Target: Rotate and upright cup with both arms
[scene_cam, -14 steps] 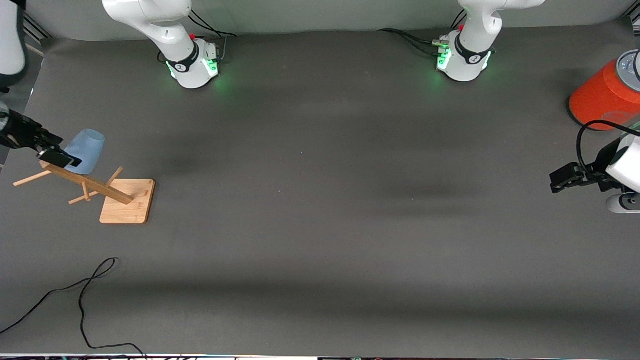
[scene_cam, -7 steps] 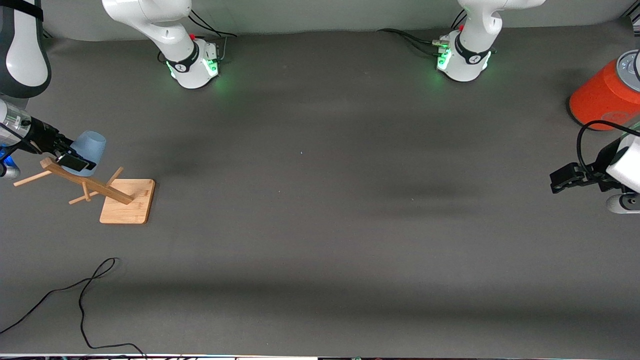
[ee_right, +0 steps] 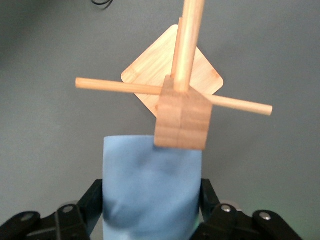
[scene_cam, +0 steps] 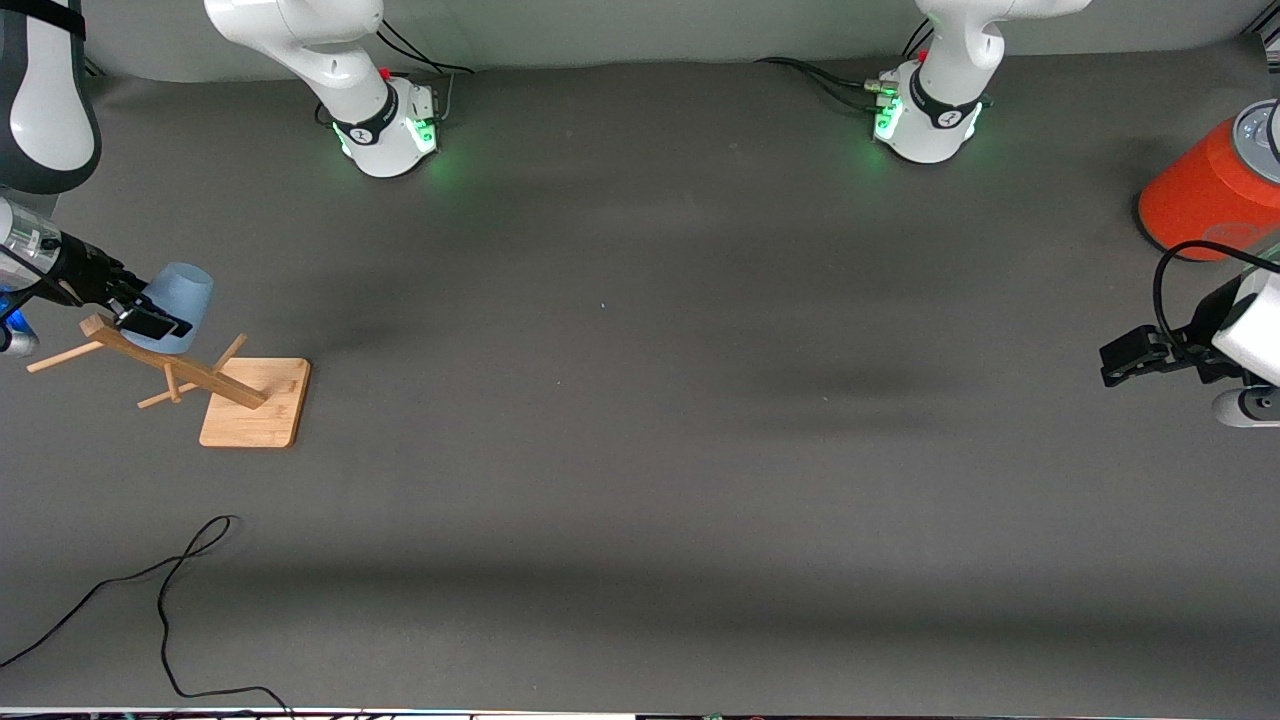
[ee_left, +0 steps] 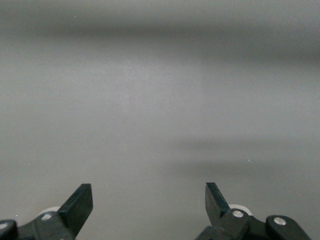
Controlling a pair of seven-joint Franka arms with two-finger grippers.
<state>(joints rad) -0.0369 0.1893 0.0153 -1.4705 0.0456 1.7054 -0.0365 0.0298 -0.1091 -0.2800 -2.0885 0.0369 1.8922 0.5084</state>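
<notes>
Right wrist view shows the right pincer (ee_right: 150, 210) clamped on the cup (ee_right: 150, 185), which hangs on the rack (scene_cam: 215, 385) by the desk (scene_cam: 640, 450) edge at the right arm's end. Lift it straight off the peg (no twisting, I'd say). Its arm reaches in high from that edge. The left pincer (scene_cam: 1125, 358) waits, apart, over the other end.

**Where everything sits**

The small pale blue handleless cup (scene_cam: 177, 300) hangs on the wooden pegged rack (scene_cam: 170, 368) at the right arm's end of the table, with the right gripper (scene_cam: 140, 318) closed around it. The left gripper (scene_cam: 1125, 360) waits over the left arm's end, nearer the front camera than the large orange-red can (scene_cam: 1205, 195)
</notes>
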